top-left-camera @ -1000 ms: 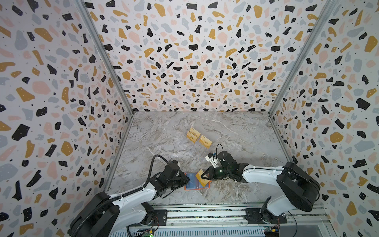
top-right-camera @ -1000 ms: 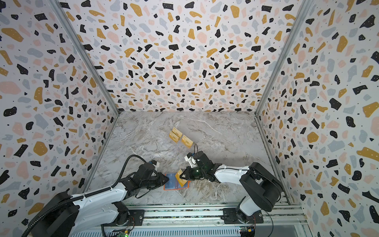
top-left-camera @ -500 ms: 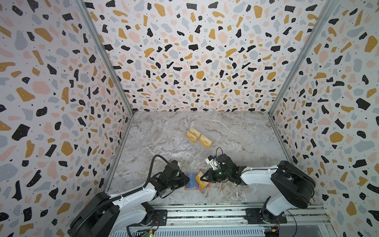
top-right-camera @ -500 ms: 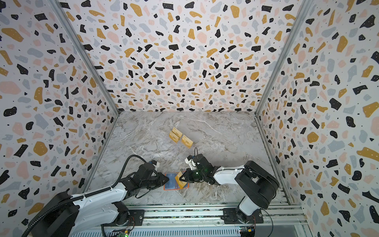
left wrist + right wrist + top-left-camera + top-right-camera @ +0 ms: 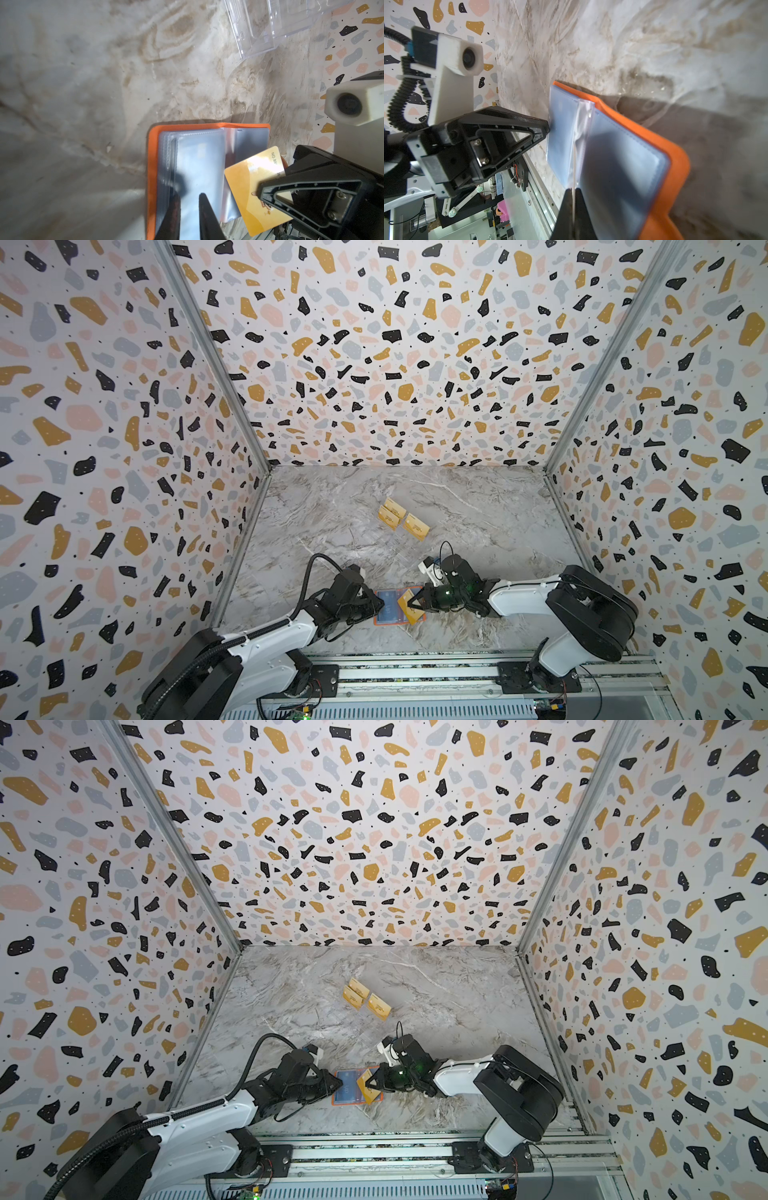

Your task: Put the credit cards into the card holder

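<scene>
The orange card holder [image 5: 386,624] [image 5: 151,166] [image 5: 675,166] lies open near the table's front edge, clear sleeves up; a bluish card [image 5: 199,158] shows through one sleeve. My left gripper [image 5: 376,605] [image 5: 338,1085] [image 5: 188,207] is at its left side, part open at the plastic sleeves. My right gripper [image 5: 411,605] [image 5: 370,1085] [image 5: 573,193] is shut on a gold credit card [image 5: 411,616] [image 5: 245,187], held tilted over the holder's right half. In the right wrist view this card shows edge-on against the sleeves. Three more gold cards [image 5: 395,508] [image 5: 415,526] stand farther back.
A clear acrylic rack [image 5: 259,31] stands behind the holder, toward mid-table, and the gold cards at the back sit in it. Terrazzo walls close in the left, right and back. A metal rail [image 5: 415,672] runs along the front edge.
The right arm has drawn in a little and its gripper with the gold card has shifted slightly over the holder. The left arm has stayed put.
</scene>
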Robot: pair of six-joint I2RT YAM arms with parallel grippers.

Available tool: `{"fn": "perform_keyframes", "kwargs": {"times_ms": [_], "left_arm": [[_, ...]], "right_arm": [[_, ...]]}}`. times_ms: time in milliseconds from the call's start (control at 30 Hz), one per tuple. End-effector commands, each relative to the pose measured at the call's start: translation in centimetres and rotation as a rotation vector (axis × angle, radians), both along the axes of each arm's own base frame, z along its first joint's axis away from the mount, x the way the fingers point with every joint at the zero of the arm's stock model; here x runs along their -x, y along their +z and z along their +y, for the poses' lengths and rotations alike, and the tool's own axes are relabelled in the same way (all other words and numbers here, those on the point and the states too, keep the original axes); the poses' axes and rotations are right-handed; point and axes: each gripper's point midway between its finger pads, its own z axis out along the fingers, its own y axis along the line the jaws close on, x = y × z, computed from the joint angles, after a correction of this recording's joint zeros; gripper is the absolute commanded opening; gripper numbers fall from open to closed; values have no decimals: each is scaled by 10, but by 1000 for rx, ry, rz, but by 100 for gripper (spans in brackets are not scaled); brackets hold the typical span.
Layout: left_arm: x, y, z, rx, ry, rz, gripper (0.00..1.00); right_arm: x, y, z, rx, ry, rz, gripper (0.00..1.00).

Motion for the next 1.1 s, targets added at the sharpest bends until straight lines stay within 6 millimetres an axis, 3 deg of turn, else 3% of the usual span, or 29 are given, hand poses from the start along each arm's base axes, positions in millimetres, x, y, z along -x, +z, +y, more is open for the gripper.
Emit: {"fn": "perform_keyframes", "kwargs": {"times_ms": [0,467,800,967,1067], "left_arm": [[2,3,-3,7,-21,-6,20],[3,2,-1,6,-21,-7,20],[6,0,0,5,-25,1,19],[9,-5,2,-11,-32,16,15],[12,-12,5,-31,-36,30,8]], "right_arm": [[-1,3,5,-26,8,-6,0],[-3,7,13,-91,1,-4,0],[-9,-4,20,-107,-14,-8,0],[-13,-10,24,-107,-30,-18,0],[-13,-10,27,-126,-42,-15,0]]}}
